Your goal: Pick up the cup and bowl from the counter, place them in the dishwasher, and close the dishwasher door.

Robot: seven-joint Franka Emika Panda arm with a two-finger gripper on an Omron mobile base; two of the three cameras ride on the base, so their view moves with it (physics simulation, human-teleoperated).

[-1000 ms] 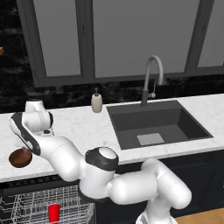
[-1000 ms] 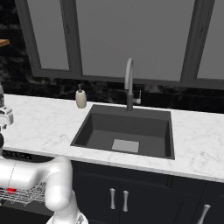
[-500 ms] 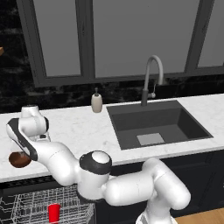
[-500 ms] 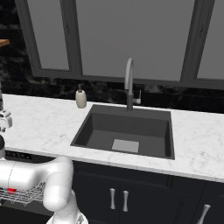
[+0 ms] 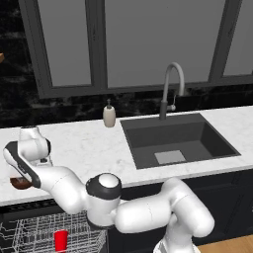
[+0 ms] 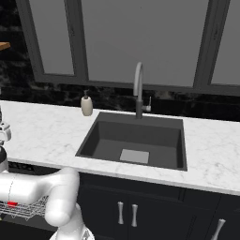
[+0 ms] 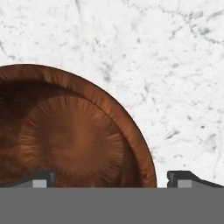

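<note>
Bowl (image 7: 65,135) matt brown wood, ridged grain; tabletop (image 5: 89,143) smooth white marble, grey veins; faucet (image 5: 170,89) brushed metal; cup (image 5: 61,240) red plastic.

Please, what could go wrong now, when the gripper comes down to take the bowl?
1. In the hand view the bowl sits off-centre: one fingertip is over its inside, the other over bare counter. The open gripper may only catch the rim, so the bowl could tip or slip.
2. The bowl lies near the counter's front edge, above the open dishwasher rack holding the cup; a push might knock it off.
</note>
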